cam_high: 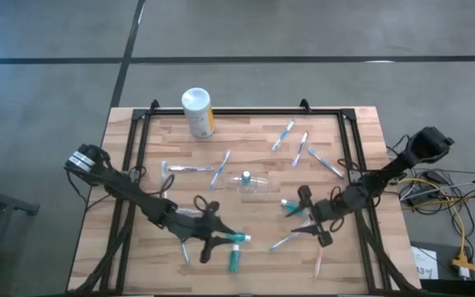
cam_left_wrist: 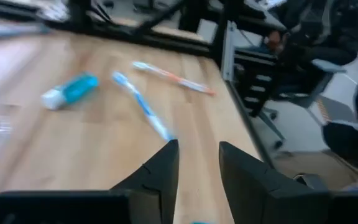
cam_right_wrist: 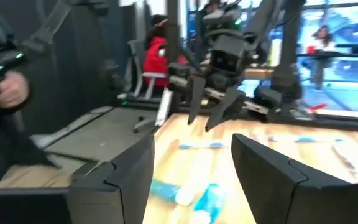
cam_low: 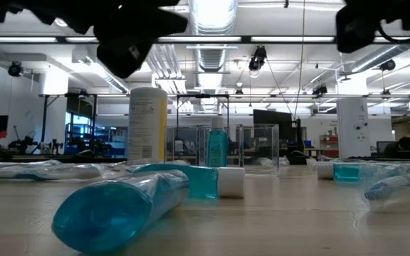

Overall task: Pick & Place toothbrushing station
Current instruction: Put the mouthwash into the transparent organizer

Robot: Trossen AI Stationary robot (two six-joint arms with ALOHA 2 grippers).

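Thin toothbrushes (cam_high: 221,167) and teal tubes with white caps lie scattered on the wooden table (cam_high: 145,241). A clear cup (cam_high: 251,182) sits at the table's middle, and a teal tube shows in it. My left gripper (cam_high: 214,241) hovers open near the front edge. A teal tube (cam_high: 237,239) lies just beside its fingertips and another (cam_high: 233,261) is nearer the edge. My right gripper (cam_high: 310,219) stands open right of centre, with a teal tube (cam_high: 291,205) by its fingers. Nothing is between the fingers of either gripper (cam_left_wrist: 197,168) (cam_right_wrist: 191,162).
A white canister with a yellow label (cam_high: 198,112) stands at the far edge, left of centre. A black frame (cam_high: 246,112) runs round the table's far and side edges. More toothbrushes (cam_high: 303,148) lie at the far right. People sit in the room beyond the table (cam_right_wrist: 5,93).
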